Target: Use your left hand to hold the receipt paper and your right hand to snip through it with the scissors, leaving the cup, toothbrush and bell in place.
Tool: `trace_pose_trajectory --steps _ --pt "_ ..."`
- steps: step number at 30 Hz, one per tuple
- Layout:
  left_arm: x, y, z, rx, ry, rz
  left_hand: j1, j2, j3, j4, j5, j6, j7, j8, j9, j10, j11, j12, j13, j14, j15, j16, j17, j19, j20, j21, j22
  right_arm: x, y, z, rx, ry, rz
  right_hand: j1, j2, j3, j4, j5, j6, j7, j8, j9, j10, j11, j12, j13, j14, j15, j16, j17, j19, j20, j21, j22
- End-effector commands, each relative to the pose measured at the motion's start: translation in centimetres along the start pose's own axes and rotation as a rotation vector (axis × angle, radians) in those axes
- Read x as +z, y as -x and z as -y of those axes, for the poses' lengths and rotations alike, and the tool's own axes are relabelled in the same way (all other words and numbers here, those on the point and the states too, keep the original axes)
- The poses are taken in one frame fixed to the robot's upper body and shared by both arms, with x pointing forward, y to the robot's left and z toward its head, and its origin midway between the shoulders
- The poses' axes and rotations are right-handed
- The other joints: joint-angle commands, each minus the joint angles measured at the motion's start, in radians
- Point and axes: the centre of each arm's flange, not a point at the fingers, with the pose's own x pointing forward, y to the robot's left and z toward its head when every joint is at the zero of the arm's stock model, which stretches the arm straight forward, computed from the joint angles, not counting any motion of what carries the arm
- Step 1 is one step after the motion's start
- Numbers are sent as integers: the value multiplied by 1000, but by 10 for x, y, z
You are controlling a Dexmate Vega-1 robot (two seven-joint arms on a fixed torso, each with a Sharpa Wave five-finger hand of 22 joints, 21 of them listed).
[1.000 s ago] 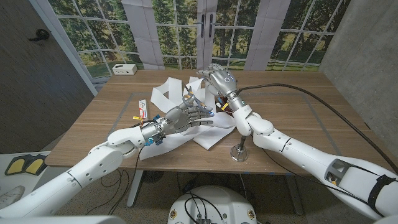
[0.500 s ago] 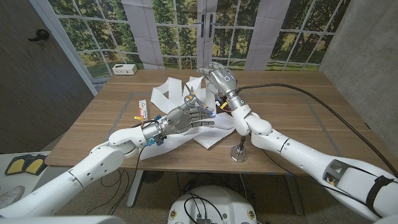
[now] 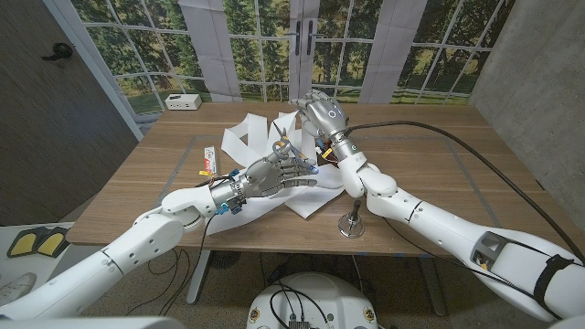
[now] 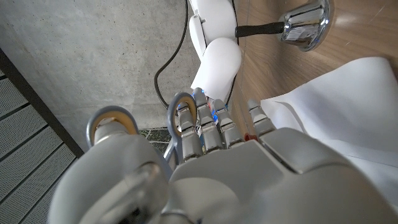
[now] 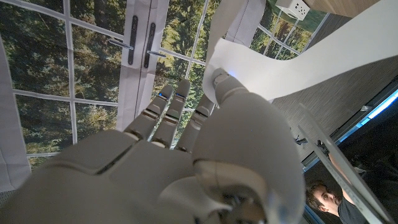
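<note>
Left hand held above the receipt paper on the counter, right hand raised over it, grasp unclear, bell standing nearby

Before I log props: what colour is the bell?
Shiny silver bell, clearest in the left wrist view.

receipt paper mid-table, bell front-right

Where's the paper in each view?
Head: paper mid-table, looping toward the far edge.
Left wrist: white sheet on the wood near the bell.
Right wrist: strip across the window.
Shared: bell, head and left wrist; window, head and right wrist.
</note>
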Motion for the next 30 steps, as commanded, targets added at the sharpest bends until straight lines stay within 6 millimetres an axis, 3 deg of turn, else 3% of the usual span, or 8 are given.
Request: trace_pose_trajectory --steps 1,17,30 --pt "-2 -3 0 -9 2 -10 3 7 -9 -1 4 3 5 -2 4 12 -4 -2 2 11 0 -2 6 2 2 -1 4 5 -2 6 -15 -12 9 5 -1 -2 -2 7 0 0 2 3 0 4 1 4 10 -188 3 2 3 1 0 3" --pt "-2 -6 -1 -24 1 -14 1 9 -13 1 4 4 8 -3 4 12 -5 -4 4 12 -1 -3 6 3 2 -3 5 6 5 15 -43 -7 28 6 -2 -5 -2 11 4 1 2 3 12 3 6 5 15 -188 4 4 9 9 2 3" --pt "0 -10 0 -51 -2 -29 1 12 -16 2 4 5 6 -3 4 12 -4 -6 5 13 0 -4 6 3 2 -4 5 4 -5 11 -32 4 27 4 -4 -9 0 14 -3 -3 -2 3 4 4 2 4 19 -188 4 6 3 2 -1 3"
